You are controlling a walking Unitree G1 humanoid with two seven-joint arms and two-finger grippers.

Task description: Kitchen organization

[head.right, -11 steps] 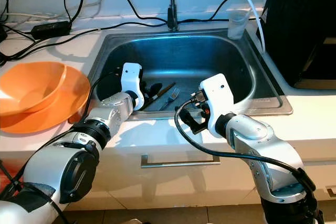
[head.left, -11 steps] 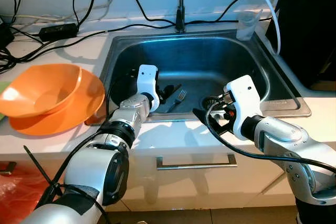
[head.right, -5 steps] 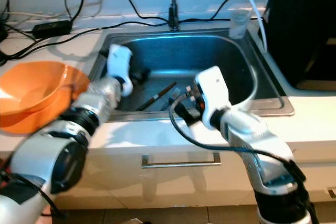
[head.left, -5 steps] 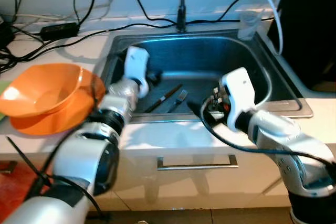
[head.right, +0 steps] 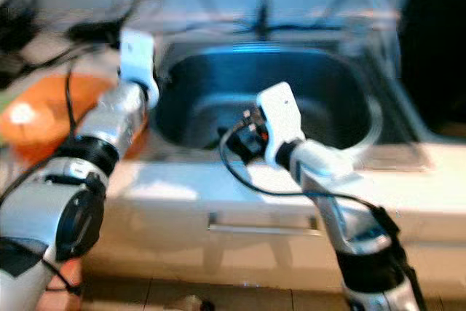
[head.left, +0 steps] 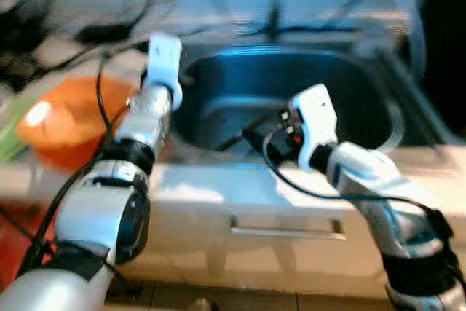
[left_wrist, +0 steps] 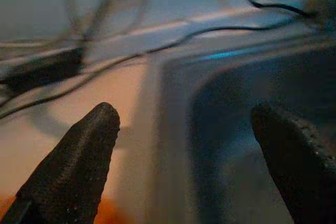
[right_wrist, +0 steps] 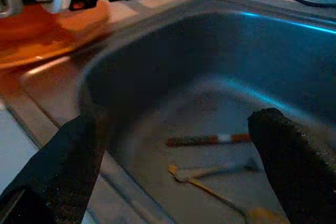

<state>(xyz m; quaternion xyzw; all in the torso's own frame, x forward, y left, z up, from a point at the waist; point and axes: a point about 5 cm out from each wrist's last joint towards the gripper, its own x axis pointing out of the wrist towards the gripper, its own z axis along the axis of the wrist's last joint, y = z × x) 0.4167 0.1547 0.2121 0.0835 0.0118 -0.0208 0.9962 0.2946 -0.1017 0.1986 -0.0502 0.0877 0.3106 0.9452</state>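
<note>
The eye views are blurred. A steel sink holds a brown-handled utensil and a fork on its bottom. My left gripper is open and empty, raised over the sink's left rim beside the counter. My right gripper is open and empty too. It hangs above the sink's front edge and points nearly level over the basin. An orange bowl sits on the counter left of the sink.
Black cables and a dark power brick lie on the counter behind the left gripper. A tap rises at the back of the sink. A drawer handle runs below the counter front.
My left arm has lifted out of the basin and swung left to the sink's left rim. The right gripper has shifted left along the front edge. The camera has moved and the picture has blurred.
</note>
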